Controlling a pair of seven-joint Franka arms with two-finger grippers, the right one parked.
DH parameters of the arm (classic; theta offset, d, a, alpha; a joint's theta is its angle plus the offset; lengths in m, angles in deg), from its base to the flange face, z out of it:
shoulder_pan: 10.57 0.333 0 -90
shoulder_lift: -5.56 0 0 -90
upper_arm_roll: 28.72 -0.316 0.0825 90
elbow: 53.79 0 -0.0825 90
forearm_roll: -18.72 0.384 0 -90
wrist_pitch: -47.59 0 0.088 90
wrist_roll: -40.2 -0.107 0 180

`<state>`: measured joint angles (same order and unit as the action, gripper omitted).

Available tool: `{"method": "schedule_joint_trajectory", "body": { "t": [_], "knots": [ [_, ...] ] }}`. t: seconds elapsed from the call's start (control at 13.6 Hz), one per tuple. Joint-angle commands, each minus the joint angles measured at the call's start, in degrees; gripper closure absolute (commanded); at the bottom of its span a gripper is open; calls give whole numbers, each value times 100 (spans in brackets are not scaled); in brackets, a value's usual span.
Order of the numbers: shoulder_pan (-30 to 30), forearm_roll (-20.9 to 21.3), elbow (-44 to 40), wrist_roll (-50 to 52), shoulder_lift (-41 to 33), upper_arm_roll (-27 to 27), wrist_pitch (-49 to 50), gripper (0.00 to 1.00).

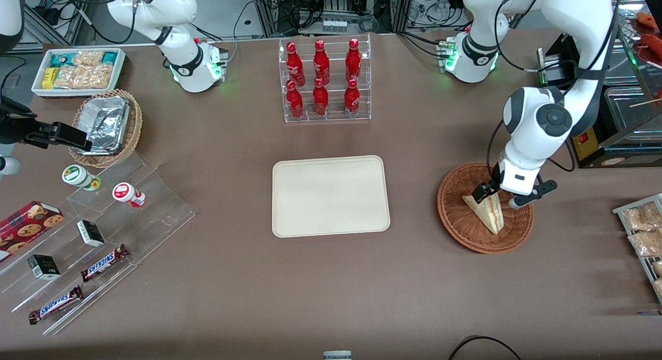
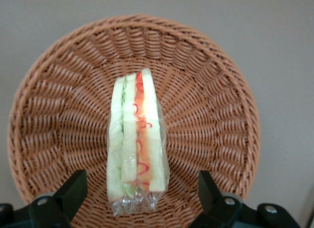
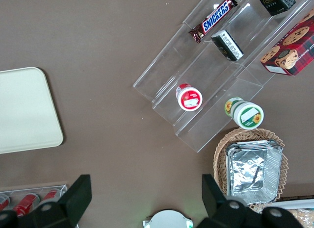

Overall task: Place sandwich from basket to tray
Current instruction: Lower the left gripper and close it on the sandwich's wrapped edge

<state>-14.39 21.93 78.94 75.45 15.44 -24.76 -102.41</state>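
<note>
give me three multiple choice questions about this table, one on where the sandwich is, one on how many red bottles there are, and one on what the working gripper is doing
1. Where is the sandwich?
A. in the basket
B. on the tray
C. on the bare table

2. How many red bottles stand in the clear rack?
A. four
B. six
C. eight

3. What is the gripper doing?
A. shut on the sandwich
B. parked above the tray
C. open, jaws on either side of the sandwich

Answers:
1. A, the wedge lies on the brown wicker.
2. B, two rows of three.
3. C, the wrist view shows gaps between both jaws and the wrap.
</note>
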Motion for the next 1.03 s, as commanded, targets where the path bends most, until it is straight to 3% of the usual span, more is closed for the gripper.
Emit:
{"method": "schedule_joint_trajectory", "body": {
  "t": [0.0,0.15,0.22,0.37,0.44,0.66,0.95],
  "knots": [
    [-39,109,42,167,259,-36,-431,0],
    [-31,100,25,175,461,-44,-617,3],
    [-31,100,16,184,471,-53,-618,22],
    [-31,100,7,158,462,-62,-618,95],
    [-31,100,-1,132,444,-71,-592,100],
    [-31,109,-28,123,199,-71,-347,100],
    [-48,302,-623,114,-503,-18,1398,100]
  ]
}}
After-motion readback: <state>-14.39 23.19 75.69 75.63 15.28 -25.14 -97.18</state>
